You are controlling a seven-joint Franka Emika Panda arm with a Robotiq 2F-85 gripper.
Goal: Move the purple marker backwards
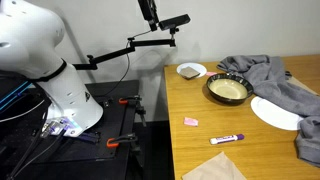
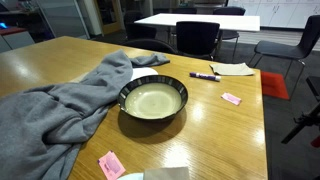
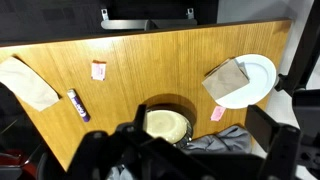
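The purple marker [image 1: 227, 139] lies flat on the wooden table near its front edge, between a pink square piece [image 1: 191, 121] and a brown paper [image 1: 213, 168]. It also shows in an exterior view [image 2: 205, 76] and in the wrist view [image 3: 78, 104]. My gripper [image 3: 185, 158] hangs high above the table, well to the side of the dark bowl and of the marker. Its fingers are spread wide with nothing between them. Only its lower part shows at the top edge of an exterior view [image 1: 150, 12].
The dark bowl [image 1: 227, 90] is empty, and a grey cloth [image 1: 270, 75] lies beside it. A white plate [image 1: 275, 112] and another white plate [image 1: 191, 70] stand on the table. Another pink piece [image 3: 217, 113] lies near one of the plates [image 3: 262, 70]. A camera boom [image 1: 130, 45] reaches over the table's edge.
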